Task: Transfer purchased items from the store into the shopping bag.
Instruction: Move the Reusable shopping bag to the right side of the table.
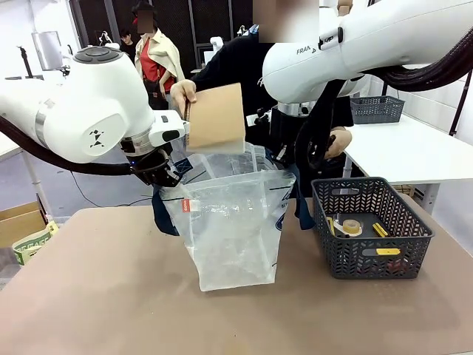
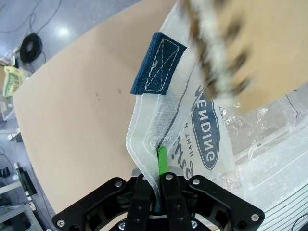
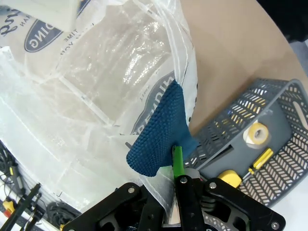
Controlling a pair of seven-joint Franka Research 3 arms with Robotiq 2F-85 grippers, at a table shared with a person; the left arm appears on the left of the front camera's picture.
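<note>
Front view: a person's hand [image 1: 182,92] holds the flat brown pack [image 1: 216,117] just above the mouth of the shopping bag [image 1: 233,229], whose base rests on the table [image 1: 96,296]
Left hand [image 2: 160,161]: shut tight on the bag's rim
Right hand [image 3: 176,161]: pinching the opposite rim beside a navy strap [image 3: 161,130]
Risk: thin plastic could slip from either grip, the mouth sag, and the pack catch on the rim

On the translucent clear plastic bag [image 1: 236,237], navy woven strap handles [image 2: 158,63] are seen; the flat cardboard pack [image 1: 216,118] is coloured plain brown.
</note>
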